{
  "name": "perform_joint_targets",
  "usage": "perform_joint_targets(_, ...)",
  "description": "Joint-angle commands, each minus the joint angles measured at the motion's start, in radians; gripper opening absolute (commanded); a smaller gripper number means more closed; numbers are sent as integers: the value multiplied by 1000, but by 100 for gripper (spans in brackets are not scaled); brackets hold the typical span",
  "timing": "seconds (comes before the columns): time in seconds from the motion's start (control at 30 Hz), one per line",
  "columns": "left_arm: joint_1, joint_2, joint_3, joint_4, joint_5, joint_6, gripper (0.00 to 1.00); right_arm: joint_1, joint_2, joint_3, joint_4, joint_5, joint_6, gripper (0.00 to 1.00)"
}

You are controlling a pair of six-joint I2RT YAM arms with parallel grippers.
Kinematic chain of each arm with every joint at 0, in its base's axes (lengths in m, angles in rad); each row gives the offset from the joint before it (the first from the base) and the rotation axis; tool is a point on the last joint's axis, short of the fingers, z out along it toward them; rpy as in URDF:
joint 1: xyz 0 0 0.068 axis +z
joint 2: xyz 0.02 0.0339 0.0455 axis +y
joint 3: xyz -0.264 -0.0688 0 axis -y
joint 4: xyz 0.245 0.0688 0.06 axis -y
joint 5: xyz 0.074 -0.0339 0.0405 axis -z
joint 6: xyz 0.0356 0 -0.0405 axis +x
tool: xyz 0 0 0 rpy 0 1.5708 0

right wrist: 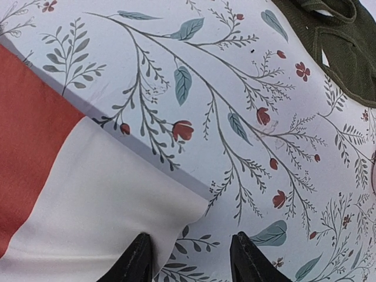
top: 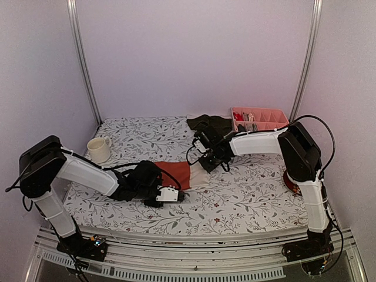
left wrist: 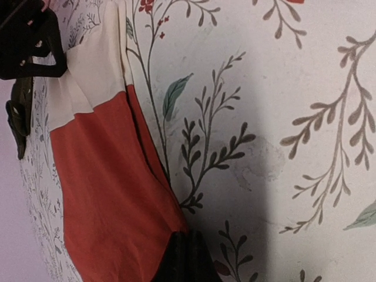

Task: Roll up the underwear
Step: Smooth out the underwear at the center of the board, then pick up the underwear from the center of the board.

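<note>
The rust-red underwear (top: 175, 172) lies flat at the middle of the flowered table, with a whitish cloth part (top: 198, 176) at its right end. My left gripper (top: 181, 195) is at its near edge. In the left wrist view the jaws (left wrist: 188, 261) are shut on the corner of the red cloth (left wrist: 106, 200). My right gripper (top: 208, 165) is at the whitish end. In the right wrist view it (right wrist: 191, 261) is open, one finger over the whitish cloth (right wrist: 106, 205), whose corner lies between the fingers. A dark olive garment (top: 210, 123) lies at the back and shows in the right wrist view (right wrist: 335, 41).
A pink divided tray (top: 259, 111) with small items stands at the back right. A cream mug (top: 98, 150) stands at the left. A dark red round thing (top: 289, 181) sits by the right arm at the table's right edge. Walls close in the sides and back.
</note>
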Motion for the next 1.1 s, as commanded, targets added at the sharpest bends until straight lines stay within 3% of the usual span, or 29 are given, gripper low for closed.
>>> perform_joint_targets(0.0,-9,-15,-35,-93,30,5,2,9,-78,-33,-20,-1,-17,49)
perform_joint_targets(0.33,-5,-128,-78,-91,62,6,0,228,-350,-331,176,98,-229,89)
perform_joint_targets(0.5,6,-169,-60,-108,67,6,0,309,-409,-492,336,92,-313,98)
perform_joint_targets(0.77,49,-213,-48,-124,106,23,0,324,-404,-634,537,80,-399,99)
perform_joint_targets(1.07,63,-237,-44,-134,149,25,0,344,-291,-589,631,26,-458,99)
